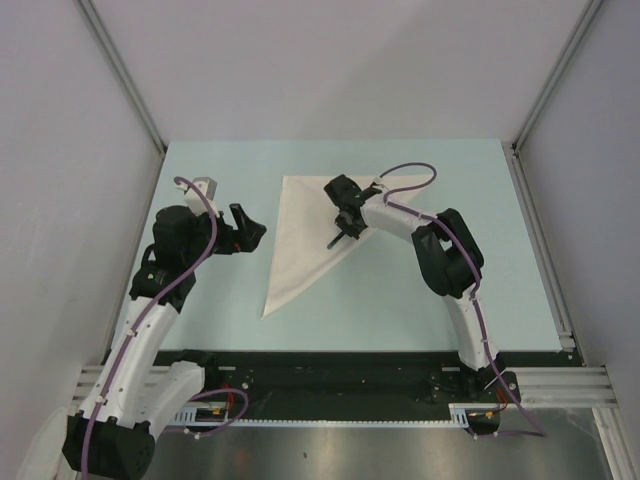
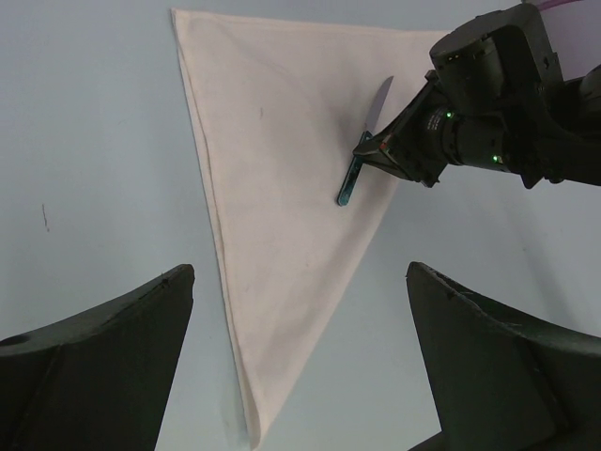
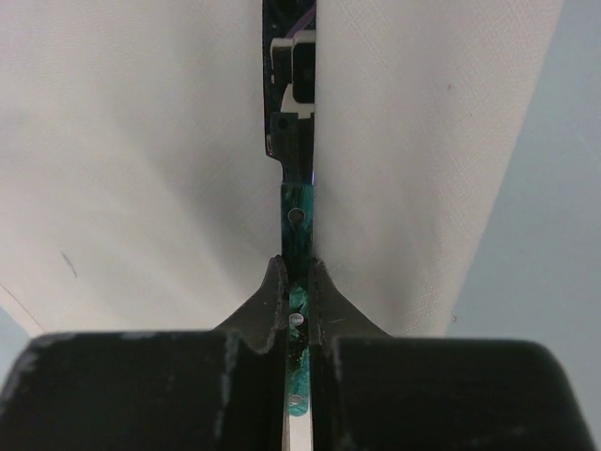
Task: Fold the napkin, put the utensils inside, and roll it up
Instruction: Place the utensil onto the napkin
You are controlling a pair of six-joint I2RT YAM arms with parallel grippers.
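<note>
The napkin (image 1: 300,240) lies flat on the pale blue table (image 1: 400,300), folded into a triangle. One short edge lies along the far side, and a long point reaches toward the arms. In the left wrist view the napkin (image 2: 272,188) looks smooth, with a hemmed edge running down its left side.

The right hand (image 1: 345,228) reaches in over the napkin's right part. It is closed tight on the knife (image 1: 338,237), gripping it by the dark bluish-green handle. The right wrist view shows the right hand (image 3: 298,268) with both fingers pressed against the sides of the knife (image 3: 299,216). The blade points straight out ahead over the white napkin (image 3: 141,141), and bare table (image 3: 554,235) shows to the right.

From the left wrist view, the knife (image 2: 350,183) is close to the napkin's long slanted right edge, blade toward the far side. The right hand (image 2: 371,150) clamps it around the middle of the handle. I cannot tell whether the knife touches the cloth or is held just above it.

The left hand (image 1: 250,222) hangs over bare table just left of the napkin, apart from it. Its fingers (image 2: 103,357) are spread wide with nothing between them.
</note>
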